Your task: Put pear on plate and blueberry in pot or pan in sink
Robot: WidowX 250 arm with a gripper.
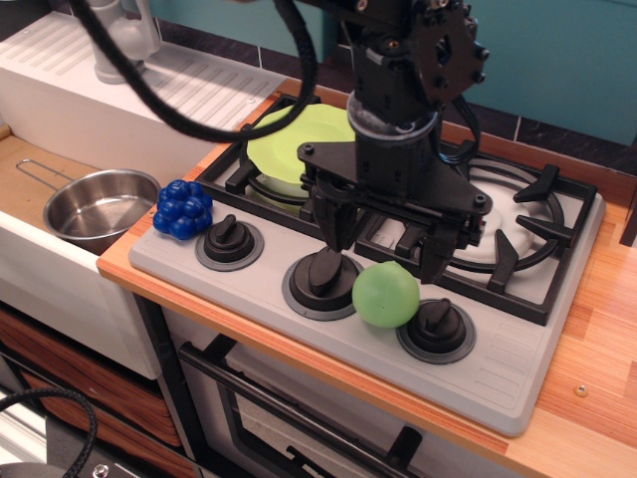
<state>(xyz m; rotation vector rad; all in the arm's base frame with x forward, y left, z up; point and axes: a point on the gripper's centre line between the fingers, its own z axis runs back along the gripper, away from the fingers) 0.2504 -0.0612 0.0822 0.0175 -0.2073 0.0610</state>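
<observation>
The light-green pear [386,295] lies on the stove's front panel between two knobs. My gripper [386,251] hangs just above and behind it, open, its fingers spread to either side of the pear and not closed on it. The lime-green plate [289,139] rests on the back left burner, partly hidden by my arm. The dark-blue blueberry [183,209] sits on the stove's front left corner. The steel pan [100,204] with its wire handle stands in the sink [50,274] at the left.
Black knobs [229,239] line the stove's front. Black burner grates [518,229] stand at the right. The ribbed white drainboard [189,85] and grey tap [119,40] are at the back left. A black cable loops above the plate.
</observation>
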